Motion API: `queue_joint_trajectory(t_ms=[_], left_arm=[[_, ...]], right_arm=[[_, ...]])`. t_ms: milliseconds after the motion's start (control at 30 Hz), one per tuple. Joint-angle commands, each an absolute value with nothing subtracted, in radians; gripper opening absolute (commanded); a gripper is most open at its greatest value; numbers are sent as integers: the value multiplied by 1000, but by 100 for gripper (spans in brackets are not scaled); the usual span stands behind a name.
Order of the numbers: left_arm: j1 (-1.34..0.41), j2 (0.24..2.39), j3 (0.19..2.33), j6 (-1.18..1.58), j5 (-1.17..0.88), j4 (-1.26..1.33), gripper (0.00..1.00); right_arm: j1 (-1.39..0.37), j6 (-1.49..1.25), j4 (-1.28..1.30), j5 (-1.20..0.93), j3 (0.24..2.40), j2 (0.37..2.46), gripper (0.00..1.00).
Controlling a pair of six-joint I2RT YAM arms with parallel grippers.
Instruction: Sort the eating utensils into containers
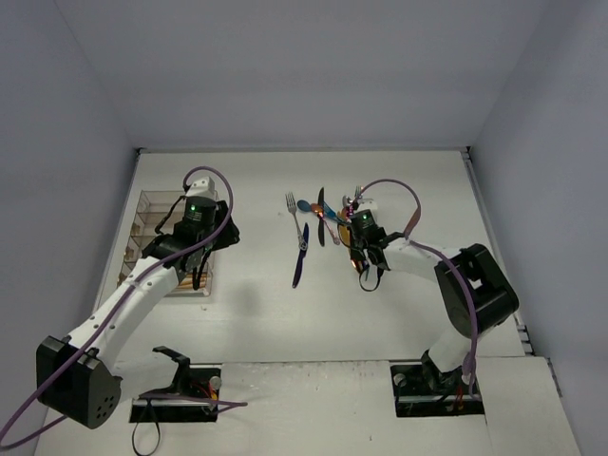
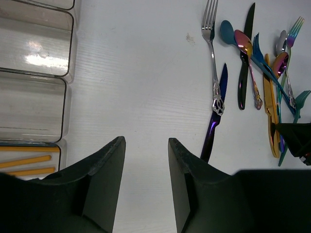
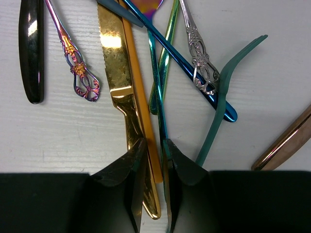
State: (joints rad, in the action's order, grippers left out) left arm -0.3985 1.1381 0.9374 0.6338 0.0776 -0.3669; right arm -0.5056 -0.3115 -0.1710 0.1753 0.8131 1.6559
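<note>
The eating utensils lie in a loose pile (image 1: 332, 223) right of the table's middle. My right gripper (image 3: 154, 145) is down on the pile, closing on the orange chopstick (image 3: 138, 97) and a thin teal handle (image 3: 156, 87). The gold knife (image 3: 116, 73) runs under its left finger. A silver fork (image 2: 210, 43) and a purple knife (image 2: 216, 114) lie apart, left of the pile. The containers are one clear divided tray (image 2: 68, 58) at the left, with gold chopsticks (image 2: 24, 162) in one compartment. My left gripper (image 2: 146, 145) hangs open and empty beside the tray's right edge.
Around the right gripper lie a teal fork (image 3: 228, 82), a blue handle (image 3: 194, 73), an ornate silver handle (image 3: 199, 63), an iridescent handle (image 3: 73, 63), a black handle (image 3: 31, 48) and a copper piece (image 3: 286, 141). White walls close in the table's back and sides.
</note>
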Motion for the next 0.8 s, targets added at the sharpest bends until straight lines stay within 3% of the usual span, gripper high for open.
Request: queue_joint_trajectory(t_ms=[0, 433, 533, 600, 767], left_arm=[[-408, 1140, 940, 631, 70, -302, 37], [-422, 1152, 936, 637, 66, -296, 37], [-423, 1153, 934, 637, 65, -296, 37], [-425, 1152, 934, 640, 60, -295, 37], [-434, 1152, 942, 643, 46, -295, 37]], right_arm=[[-514, -306, -180, 218, 846, 1676, 16], [-580, -285, -175, 231, 879, 1719, 12], [-580, -292, -174, 219, 881, 1731, 9], [-580, -293, -173, 209, 879, 1736, 2], [-578, -296, -168, 211, 882, 1729, 0]])
